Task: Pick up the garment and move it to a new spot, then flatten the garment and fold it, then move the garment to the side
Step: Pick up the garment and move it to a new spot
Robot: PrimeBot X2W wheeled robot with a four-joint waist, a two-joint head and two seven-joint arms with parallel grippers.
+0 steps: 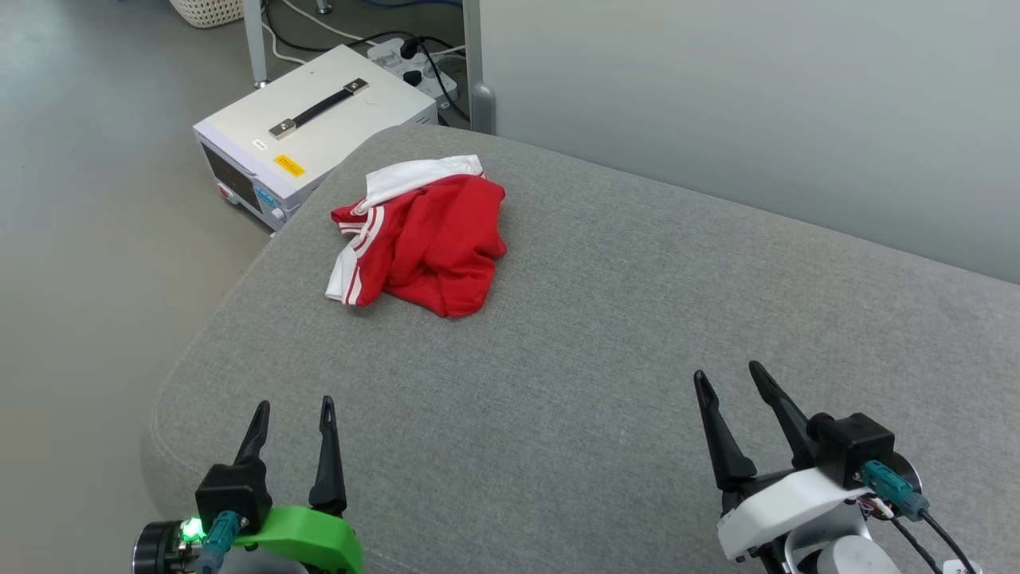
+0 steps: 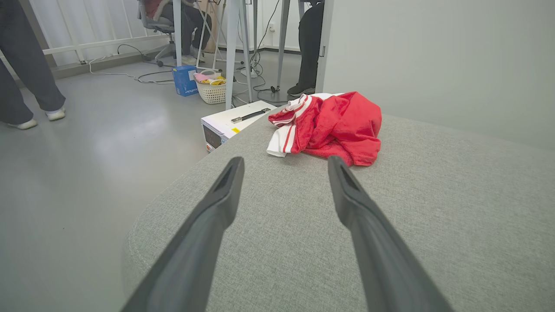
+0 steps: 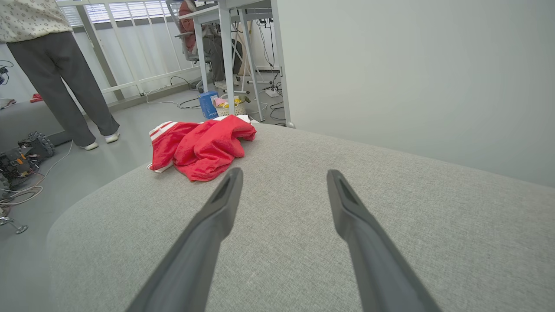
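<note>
Head view: the left gripper (image 1: 294,401) is at lower left and the right gripper (image 1: 727,370) at lower right. Both hover over the grey cushion (image 1: 598,335), jaws spread apart with nothing between them.

The garment (image 1: 422,235) is one crumpled red heap at the cushion's far left corner. Its white sleeve and striped trim face the cushion edge. It is well apart from both grippers, with bare fabric between.

Also from the head view: a white instrument case (image 1: 311,135) with a black handle sits on the floor just beyond that corner. A power strip (image 1: 414,68) lies behind it and a grey partition (image 1: 757,104) runs along the cushion's far side.

Left wrist view: the left gripper (image 2: 285,159) points at the garment (image 2: 334,125). Past it are the instrument case (image 2: 236,119), a white basket (image 2: 212,91), a blue box (image 2: 184,80) and a person's legs (image 2: 26,73) at the left edge.

Right wrist view: the right gripper (image 3: 284,171) has the garment (image 3: 201,149) ahead and to its left. It adds a standing person (image 3: 65,86) in dark trousers and a small wheeled device (image 3: 24,156) on the floor.

Count: 1 garment, 2 grippers, 4 fingers, 1 case, 1 basket, 1 blue box.
</note>
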